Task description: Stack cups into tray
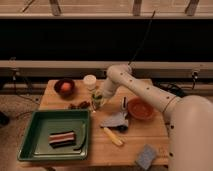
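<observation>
Pale green and translucent, your small cup sits at the gripper, one o'clock from the dark green tray. Whether it is clamped, you cannot tell.

On the wooden table, a dark red bowl with something orange inside sits at the back left. A white round tub stands just behind the gripper. An orange bowl sits on the right, near a grey cloth, a yellow stick and a grey-blue sponge at the front corner.
</observation>
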